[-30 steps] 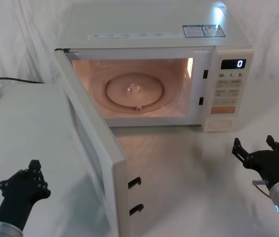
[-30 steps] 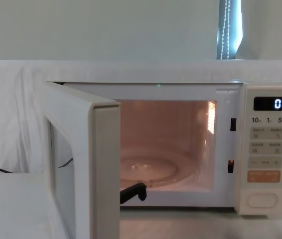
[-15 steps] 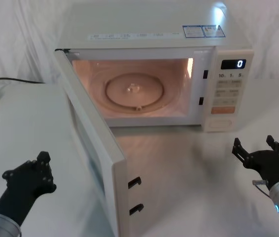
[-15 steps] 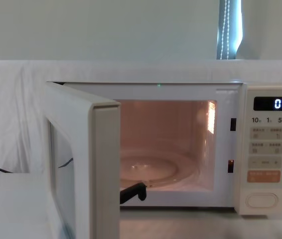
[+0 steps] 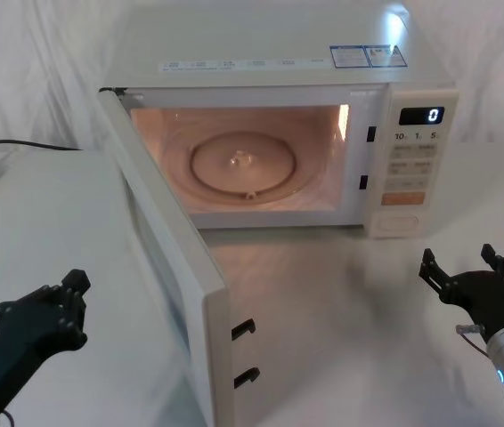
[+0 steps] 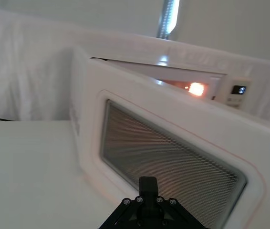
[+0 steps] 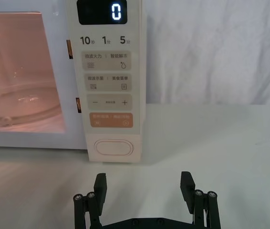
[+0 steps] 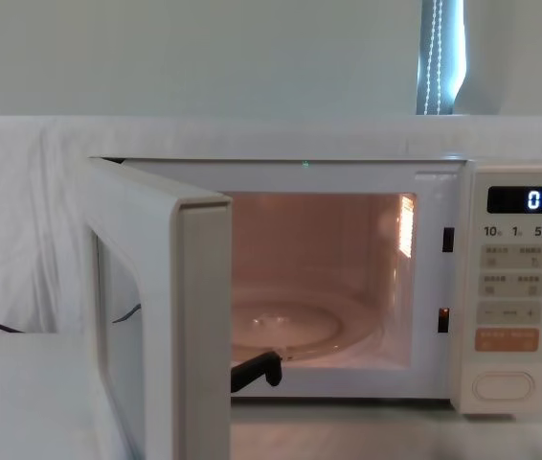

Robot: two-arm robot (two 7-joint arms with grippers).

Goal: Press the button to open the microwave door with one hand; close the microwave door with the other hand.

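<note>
Microwave door (image 5: 167, 267): cream panel with dark mesh window, hinged at the oven's left, standing wide open and swung out toward the robot; two black latch hooks (image 5: 244, 327) project from its free edge. Outer face with the window shows in the left wrist view (image 6: 173, 162); free edge shows in the chest view (image 8: 202, 326).

Cavity (image 5: 252, 160): lit inside (warm pinkish light), glass turntable (image 5: 243, 162) lying on its floor.

Control panel (image 5: 415, 160): on the oven's right side, display reading 0 (image 7: 116, 11). Orange key (image 7: 111, 119) sits just above the button.

Button (image 7: 113, 147): wide cream pill shape at the bottom of the panel, untouched; also seen from the head view (image 5: 400, 224) and the chest view (image 8: 503, 385).

Right gripper (image 5: 467, 269): low on the table in front of the panel, well apart from the button, fingers (image 7: 187, 183) spread wide with nothing between them.

Left gripper (image 5: 43, 311): low at the robot's left, on the outer side of the open door, near it but not touching; its fingers are pressed together.

Table (image 5: 341, 302): white, bearing the oven. Black cable (image 5: 20, 144) runs along its far left.
</note>
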